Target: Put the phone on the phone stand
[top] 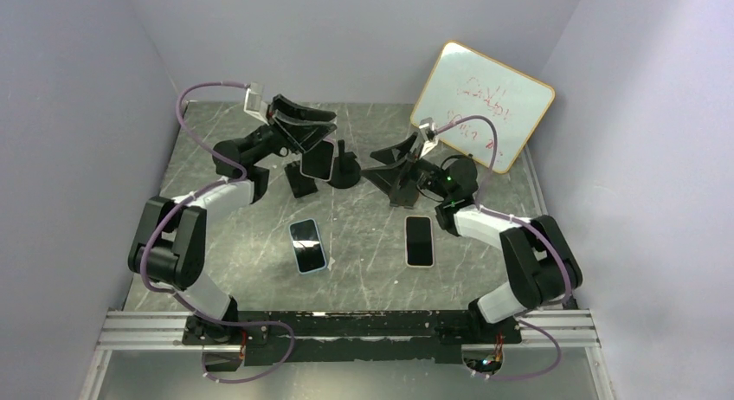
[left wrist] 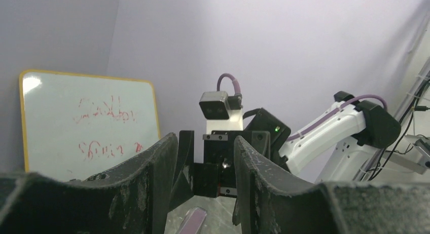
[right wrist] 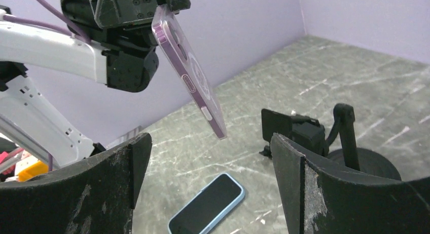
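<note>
- Right gripper hangs wide open and empty just beside the phone stand.
- Left gripper clamps the purple phone, which is tilted well above the stand and not touching it.
- Seat the phone's bottom edge squarely on the stand before releasing.

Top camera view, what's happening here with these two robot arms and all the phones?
The left gripper is shut on a purple-cased phone, holding it tilted in the air well above the black phone stand. The phone is not on the stand yet. The right gripper hangs open beside the stand, holding nothing. Two more phones lie flat on the table, nearer the arm bases: a blue-cased phone and a white-edged phone.
</note>
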You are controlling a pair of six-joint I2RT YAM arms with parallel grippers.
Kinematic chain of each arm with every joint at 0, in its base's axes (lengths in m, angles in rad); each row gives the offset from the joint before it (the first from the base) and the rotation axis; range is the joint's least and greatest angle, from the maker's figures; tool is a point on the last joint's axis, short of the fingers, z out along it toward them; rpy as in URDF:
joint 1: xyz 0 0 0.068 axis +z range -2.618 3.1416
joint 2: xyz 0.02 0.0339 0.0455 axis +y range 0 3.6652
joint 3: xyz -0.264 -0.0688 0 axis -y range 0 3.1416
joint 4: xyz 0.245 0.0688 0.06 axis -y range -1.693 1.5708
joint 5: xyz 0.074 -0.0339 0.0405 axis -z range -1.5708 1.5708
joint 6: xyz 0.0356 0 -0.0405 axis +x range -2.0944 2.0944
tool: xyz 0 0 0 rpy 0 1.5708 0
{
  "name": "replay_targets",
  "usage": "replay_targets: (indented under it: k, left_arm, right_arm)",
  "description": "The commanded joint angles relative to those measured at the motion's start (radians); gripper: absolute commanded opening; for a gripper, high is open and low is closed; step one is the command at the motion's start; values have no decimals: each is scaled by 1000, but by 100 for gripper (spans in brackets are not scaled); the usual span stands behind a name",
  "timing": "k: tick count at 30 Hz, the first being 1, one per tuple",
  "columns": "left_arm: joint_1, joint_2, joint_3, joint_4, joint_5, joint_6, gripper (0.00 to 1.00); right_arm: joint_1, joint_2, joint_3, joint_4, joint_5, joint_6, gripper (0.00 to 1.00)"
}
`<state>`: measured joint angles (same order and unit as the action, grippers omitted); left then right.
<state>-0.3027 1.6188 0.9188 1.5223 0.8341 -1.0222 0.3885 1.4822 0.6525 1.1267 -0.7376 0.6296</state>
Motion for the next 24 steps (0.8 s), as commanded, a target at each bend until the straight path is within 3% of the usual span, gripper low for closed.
replay_targets:
  k: [1, 11, 20, 24]
  left_arm:
    - [6, -33, 55, 313, -57, -29, 5]
    - [0, -38, 90, 314, -152, -34, 5]
    - [-55, -10, 159, 314, -228, -45, 5]
    - [-84, 2, 187, 313, -228, -50, 5]
  right_arm:
    - [-7, 69, 11, 290, -35, 135, 91]
    - [35, 177, 45, 408, -21, 198, 91]
    - [178, 142, 110, 109, 136, -89, 93]
    - [196, 151, 140, 50, 192, -137, 94]
